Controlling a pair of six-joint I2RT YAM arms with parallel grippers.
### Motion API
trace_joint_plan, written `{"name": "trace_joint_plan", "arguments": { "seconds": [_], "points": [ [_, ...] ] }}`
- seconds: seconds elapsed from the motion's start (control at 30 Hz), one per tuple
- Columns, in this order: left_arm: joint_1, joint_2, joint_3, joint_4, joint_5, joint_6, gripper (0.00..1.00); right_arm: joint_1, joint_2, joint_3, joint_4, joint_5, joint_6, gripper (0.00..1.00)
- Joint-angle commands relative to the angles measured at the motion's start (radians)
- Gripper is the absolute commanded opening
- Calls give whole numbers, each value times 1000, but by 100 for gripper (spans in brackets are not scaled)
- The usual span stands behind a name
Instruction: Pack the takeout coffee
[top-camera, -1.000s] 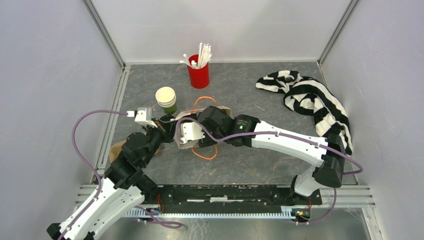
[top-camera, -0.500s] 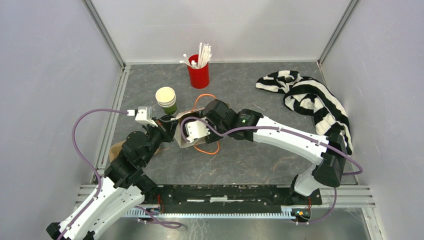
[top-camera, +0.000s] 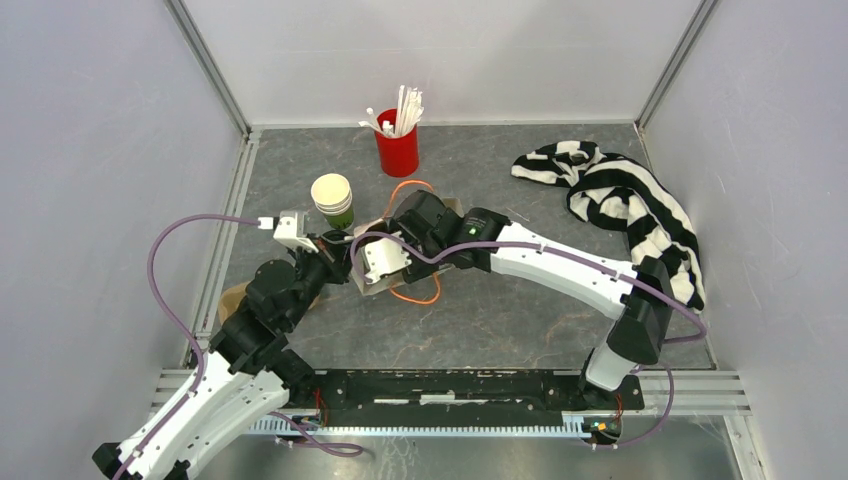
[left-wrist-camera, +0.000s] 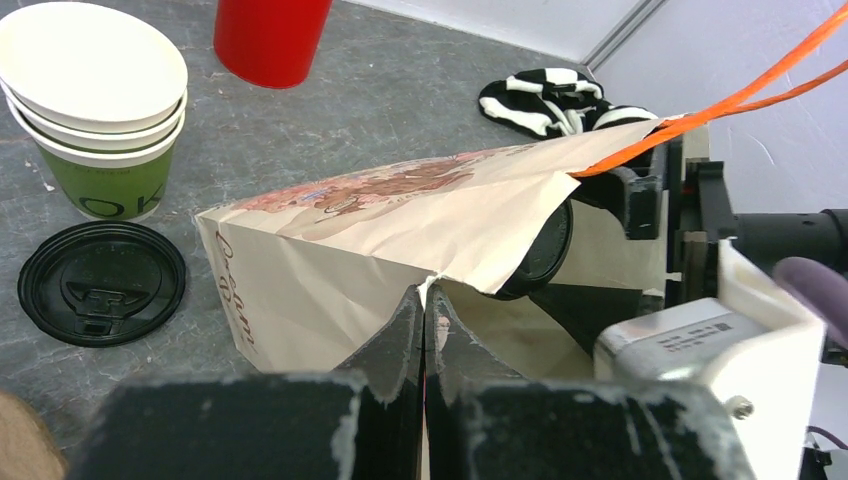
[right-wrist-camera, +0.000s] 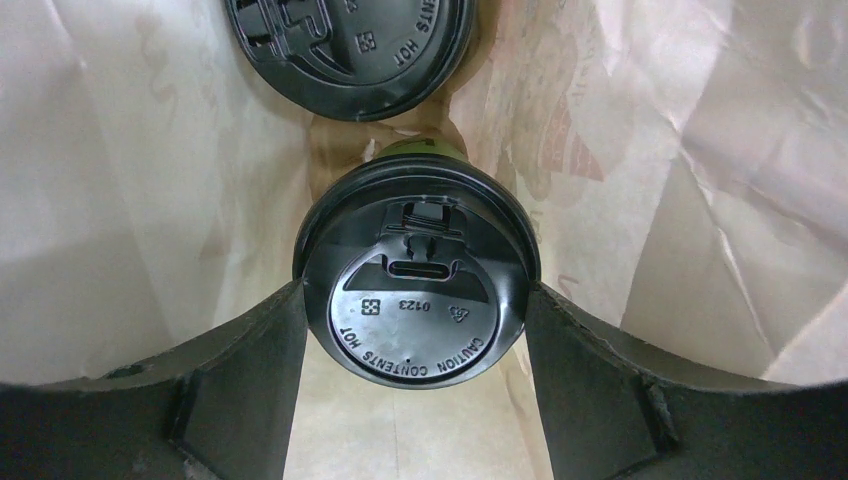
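A cream paper bag (left-wrist-camera: 380, 230) with orange handles (top-camera: 420, 295) stands upright, mouth open upward. My left gripper (left-wrist-camera: 425, 300) is shut on the torn edge of the bag's mouth. My right gripper (right-wrist-camera: 415, 305) reaches inside the bag, its fingers (right-wrist-camera: 250, 360) pressed on both sides of a takeout coffee (right-wrist-camera: 415, 300), a green cup with a black lid. A second lidded takeout coffee (right-wrist-camera: 350, 50) lies deeper in the bag. The held cup's lid (left-wrist-camera: 540, 255) shows at the bag mouth in the left wrist view.
A stack of lidless green cups (top-camera: 333, 200) stands just behind the bag, with a loose black lid (left-wrist-camera: 100, 283) beside it. A red cup of white sticks (top-camera: 397, 150) stands at the back. A striped cloth (top-camera: 620, 200) lies at the right.
My right arm has shifted slightly toward the back and left, going further into the bag mouth. The left arm has held still on the bag edge.
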Motion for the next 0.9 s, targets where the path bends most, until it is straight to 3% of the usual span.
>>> {"name": "trace_joint_plan", "arguments": {
  "seconds": [0.0,0.33,0.87],
  "points": [
    [-2,12,40,6,29,39,2,-17,1,0,27,15,-10,0],
    [-2,21,45,4,46,39,2,-45,-53,-115,138,-1,-13,0],
    [-2,35,58,1,39,45,2,-59,-18,-109,196,-105,-20,0]
  ]
}}
